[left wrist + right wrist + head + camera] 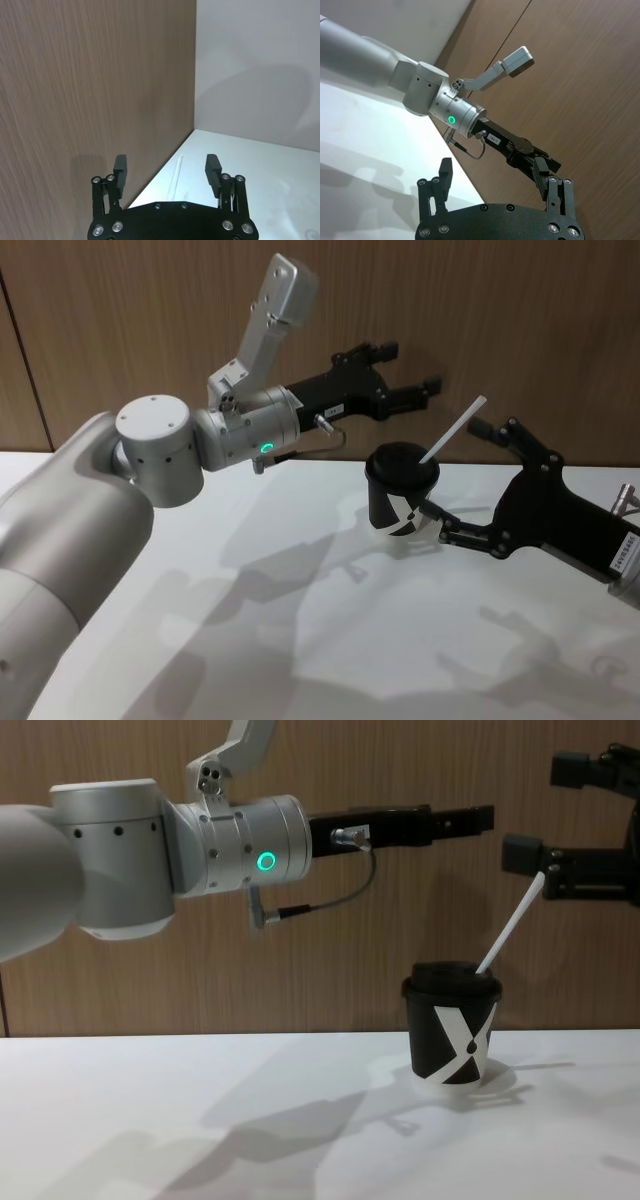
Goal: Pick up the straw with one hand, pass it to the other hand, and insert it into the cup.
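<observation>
The black cup (400, 495) (452, 1038) with the white X pattern and black lid stands on the white table (330, 630). The white straw (452, 430) (510, 928) sticks through its lid and leans to the right. My left gripper (412, 366) (166, 167) (482, 818), on the silver wrist with the green ring, hangs open above and behind the cup, holding nothing. The all-black right gripper (465, 478) (492, 175) (548, 810) is open just right of the cup. One of its fingers (487, 428) is near the straw's top end, not touching it.
A brown wood-panel wall (520, 320) rises close behind the table. The left arm's silver wrist (457, 112) and its black cable (330, 900) reach across above the table. Bare table surface lies in front of the cup.
</observation>
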You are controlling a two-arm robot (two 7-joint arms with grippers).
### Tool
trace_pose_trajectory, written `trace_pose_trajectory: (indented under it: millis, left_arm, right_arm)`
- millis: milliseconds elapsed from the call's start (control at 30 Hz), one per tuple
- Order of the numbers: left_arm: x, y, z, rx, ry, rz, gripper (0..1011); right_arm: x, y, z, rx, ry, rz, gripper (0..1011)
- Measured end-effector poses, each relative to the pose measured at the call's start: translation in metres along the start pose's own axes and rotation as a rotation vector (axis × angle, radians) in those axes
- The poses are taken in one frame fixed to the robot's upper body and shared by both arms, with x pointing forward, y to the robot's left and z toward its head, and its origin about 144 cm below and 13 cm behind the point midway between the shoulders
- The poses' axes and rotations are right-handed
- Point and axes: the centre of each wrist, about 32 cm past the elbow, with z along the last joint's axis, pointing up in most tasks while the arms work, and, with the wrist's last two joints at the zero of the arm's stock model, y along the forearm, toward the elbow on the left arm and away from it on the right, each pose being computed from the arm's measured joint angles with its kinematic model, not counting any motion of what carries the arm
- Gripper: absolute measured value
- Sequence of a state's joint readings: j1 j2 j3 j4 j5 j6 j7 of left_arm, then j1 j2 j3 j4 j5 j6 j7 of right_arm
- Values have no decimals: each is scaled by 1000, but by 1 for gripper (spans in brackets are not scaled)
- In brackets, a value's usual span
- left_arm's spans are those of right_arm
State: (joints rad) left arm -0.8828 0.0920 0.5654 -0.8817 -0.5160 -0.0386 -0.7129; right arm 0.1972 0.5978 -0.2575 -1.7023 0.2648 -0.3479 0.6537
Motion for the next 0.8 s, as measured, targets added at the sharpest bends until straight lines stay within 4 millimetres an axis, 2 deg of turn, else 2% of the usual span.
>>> trace_pose_trajectory:
  millis: [33, 100, 400, 800]
  left_arm:
    - [-1, 2, -1, -2, -1, 4, 985]
    - [-2, 5, -2, -4, -2, 9, 1003]
    - [-14, 27, -16, -31, -3, 59, 1003]
    - [-32, 53, -33, -69, -29, 121, 1003]
  right_arm:
    - [0, 0, 0, 1, 0, -1, 1001]
    - [1, 1, 1, 1, 2, -3, 1001]
    - [8, 11, 10, 23, 46, -55, 1001]
    - [22, 31, 36, 46, 172, -132, 1001]
